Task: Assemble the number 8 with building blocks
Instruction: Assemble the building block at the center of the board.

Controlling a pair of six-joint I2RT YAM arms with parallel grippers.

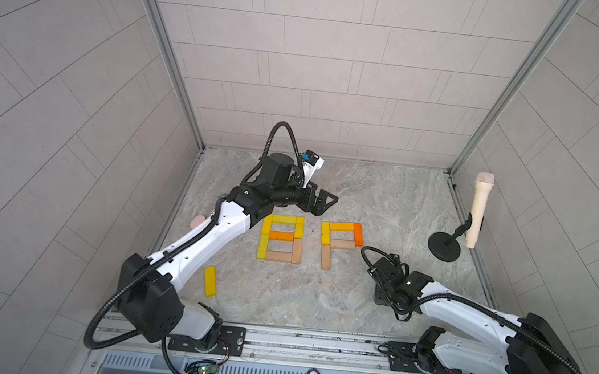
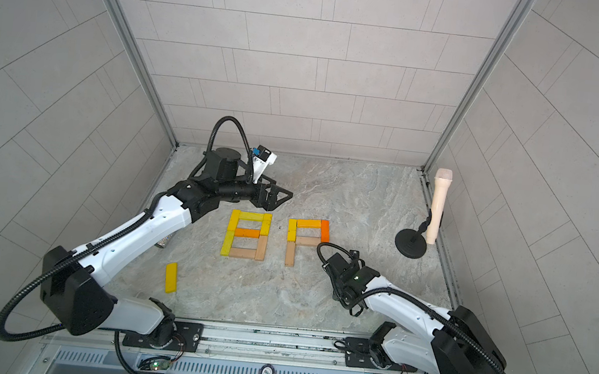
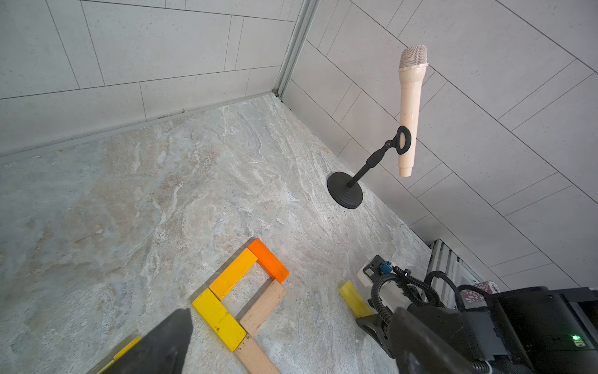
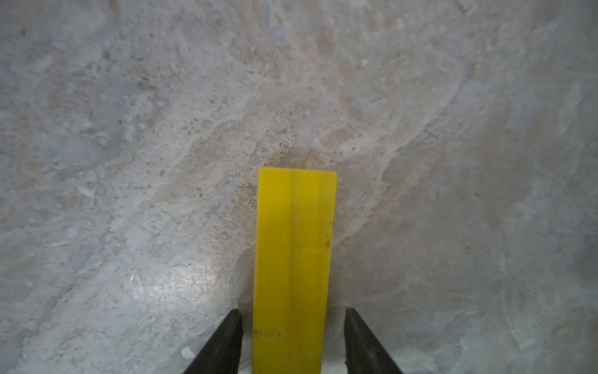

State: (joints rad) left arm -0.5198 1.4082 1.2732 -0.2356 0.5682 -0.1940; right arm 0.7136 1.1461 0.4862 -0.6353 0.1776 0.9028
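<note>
Two block figures are laid on the desk (image 1: 382,212): a finished eight (image 1: 281,238) and, just beside it, a second eight (image 1: 341,241) lacking its lower right and bottom bars, likely why a yellow block (image 4: 294,243) is straddled by the right tool (image 4: 293,340), jaws parted, slim gaps either side, nothing clamped. The left tool (image 1: 321,201) is held released and empty beyond the figures, seemingly out of the way. In both top views the right tool and its block are hidden under the wrist (image 1: 394,281).
</note>
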